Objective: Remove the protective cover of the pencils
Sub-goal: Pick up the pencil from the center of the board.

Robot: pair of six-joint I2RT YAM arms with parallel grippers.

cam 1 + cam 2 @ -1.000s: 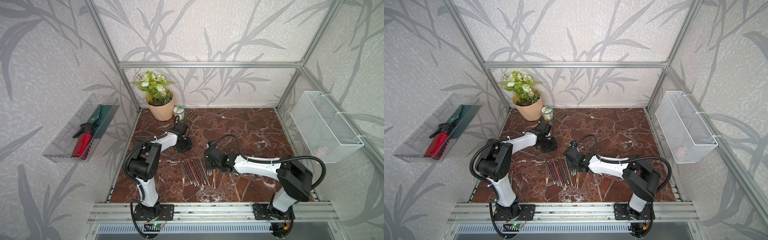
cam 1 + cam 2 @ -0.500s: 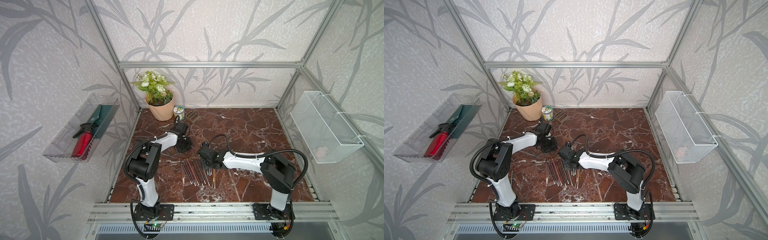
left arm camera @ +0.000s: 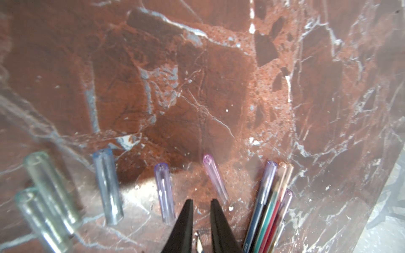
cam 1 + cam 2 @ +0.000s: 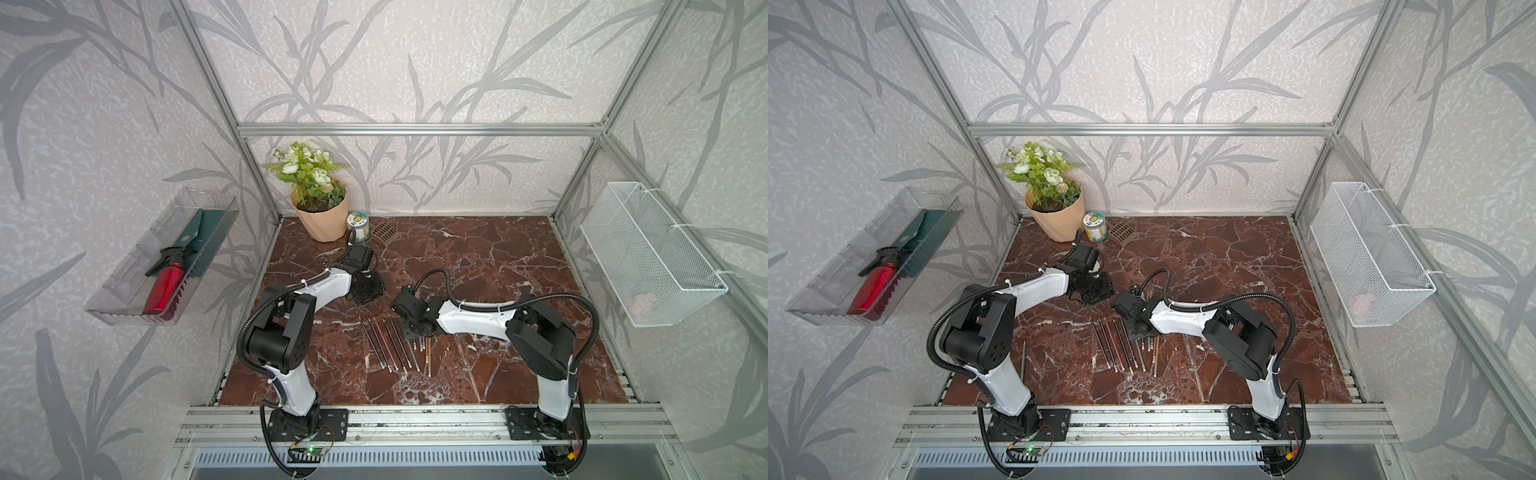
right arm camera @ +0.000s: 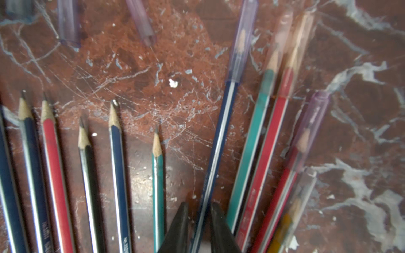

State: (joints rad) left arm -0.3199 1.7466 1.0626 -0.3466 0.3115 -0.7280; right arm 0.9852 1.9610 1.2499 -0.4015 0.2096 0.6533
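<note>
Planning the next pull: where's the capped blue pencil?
Right wrist view: the capped blue pencil lies between the fingers of the right gripper, beside the bare green pencil.

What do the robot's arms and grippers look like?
The left arm and right arm have white shells, chunky black joints and a black ribbed cable looping along each. The left gripper and right gripper each have two black pointed fingers.

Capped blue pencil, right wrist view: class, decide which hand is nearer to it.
Right. The right hand straddles the capped blue pencil, one finger either side of its shaft. The left hand hangs apart among the loose caps, with the pencil off to one side.
</note>
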